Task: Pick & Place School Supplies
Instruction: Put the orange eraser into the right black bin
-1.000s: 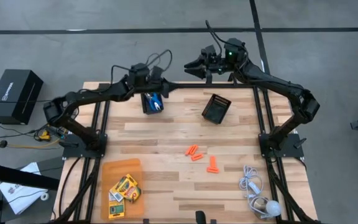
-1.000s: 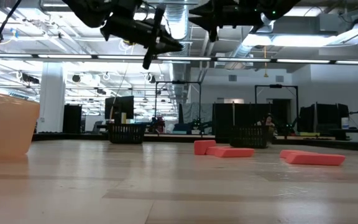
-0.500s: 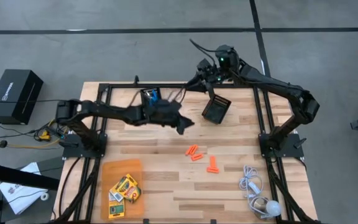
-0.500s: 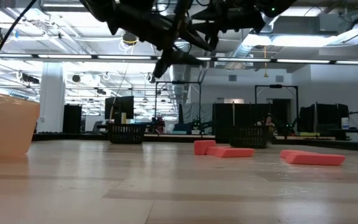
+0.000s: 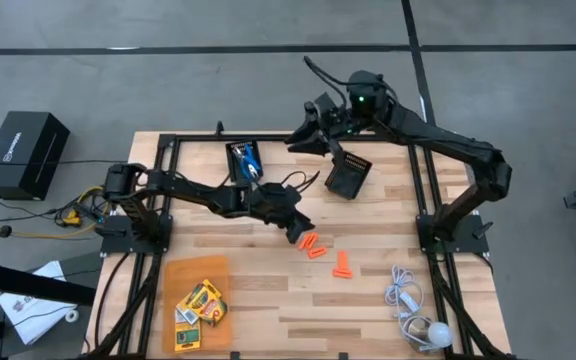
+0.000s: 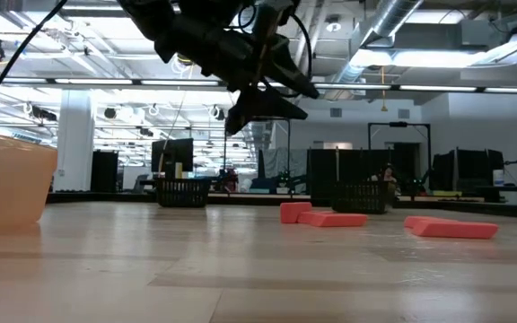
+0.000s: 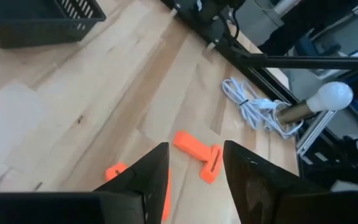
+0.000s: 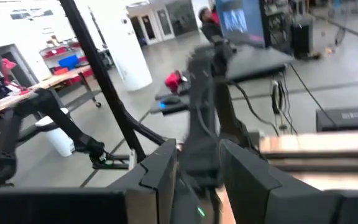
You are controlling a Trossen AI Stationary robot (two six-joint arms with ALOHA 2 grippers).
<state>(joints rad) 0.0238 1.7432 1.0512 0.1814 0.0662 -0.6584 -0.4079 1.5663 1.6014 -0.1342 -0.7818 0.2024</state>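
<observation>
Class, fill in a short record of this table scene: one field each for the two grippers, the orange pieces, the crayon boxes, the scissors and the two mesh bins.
left gripper: open, empty, above the table beside the orange pieces
right gripper: raised over the table's far edge, holding nothing visible
orange pieces: loose on the wood, mid-table
crayon boxes: in the orange tray, near-left corner
scissors: blue-handled, inside the left mesh bin
right mesh bin: upright, turned at an angle, far right of centre; contents not visible
</observation>
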